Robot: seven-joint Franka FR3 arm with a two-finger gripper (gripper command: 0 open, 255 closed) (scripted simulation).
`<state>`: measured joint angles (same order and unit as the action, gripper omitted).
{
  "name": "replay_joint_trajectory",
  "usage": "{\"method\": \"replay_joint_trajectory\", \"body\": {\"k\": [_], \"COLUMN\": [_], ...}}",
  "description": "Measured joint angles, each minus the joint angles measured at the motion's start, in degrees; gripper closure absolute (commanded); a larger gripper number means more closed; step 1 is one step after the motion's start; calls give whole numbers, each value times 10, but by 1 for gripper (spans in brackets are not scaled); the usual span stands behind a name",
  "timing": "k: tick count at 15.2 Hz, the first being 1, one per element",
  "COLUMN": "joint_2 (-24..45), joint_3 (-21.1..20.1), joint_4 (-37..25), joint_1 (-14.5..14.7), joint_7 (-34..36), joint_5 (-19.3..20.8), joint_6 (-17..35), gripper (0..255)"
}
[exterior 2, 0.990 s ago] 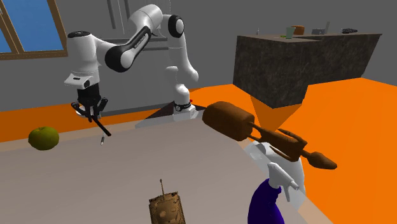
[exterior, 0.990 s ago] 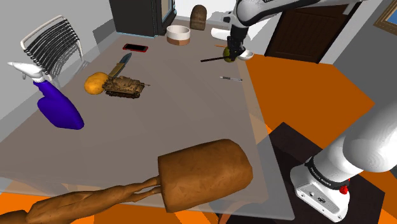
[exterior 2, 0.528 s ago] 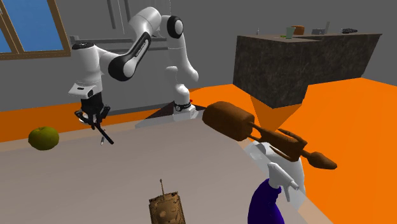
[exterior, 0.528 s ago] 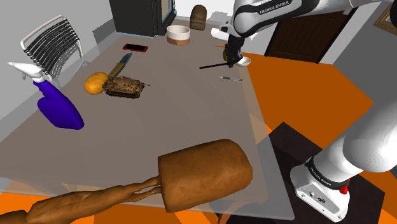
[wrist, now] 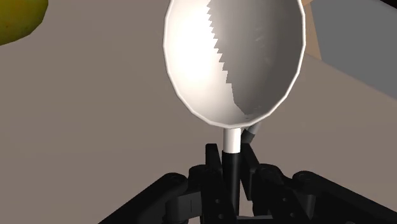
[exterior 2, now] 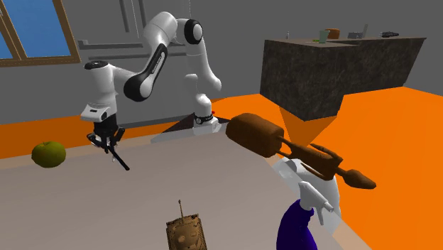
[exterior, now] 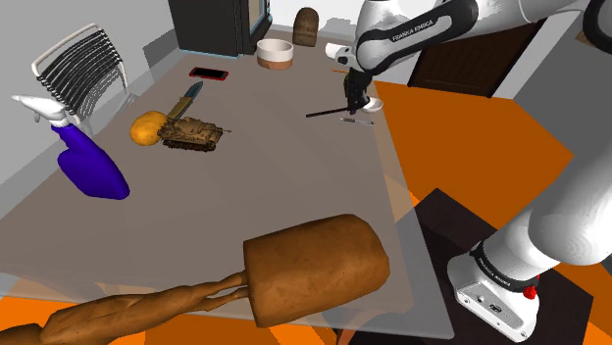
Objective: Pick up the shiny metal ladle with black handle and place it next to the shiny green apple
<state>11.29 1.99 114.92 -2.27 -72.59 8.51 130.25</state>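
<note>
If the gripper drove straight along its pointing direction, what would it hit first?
Probably the table, with the bowl of the held ladle touching first; the green apple lies off to the side. Depth is hard to judge.

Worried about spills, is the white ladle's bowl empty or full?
Empty: the white ladle with black handle shows a bare bowl, clasped in the black gripper.

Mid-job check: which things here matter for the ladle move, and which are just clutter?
Job: ladle; gripper, clasping its black handle; green apple.
Lying about: toy tank; purple spray bottle; brown mallet; red phone; bowl.
</note>
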Motion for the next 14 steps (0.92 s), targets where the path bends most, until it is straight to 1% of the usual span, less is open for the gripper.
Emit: {"method": "replay_joint_trajectory", "body": {"k": [3,9,10,14], "joint_2": [11,12,12,13], "joint_3": [1,1,1,1], "joint_4": [8,10,10,9], "joint_1": [0,0,0,0], "joint_7": [2,3,3,3], "joint_5": [2,2,2,2], "joint_6": [19,23,23,23], "gripper": [255,255,0,0]}}
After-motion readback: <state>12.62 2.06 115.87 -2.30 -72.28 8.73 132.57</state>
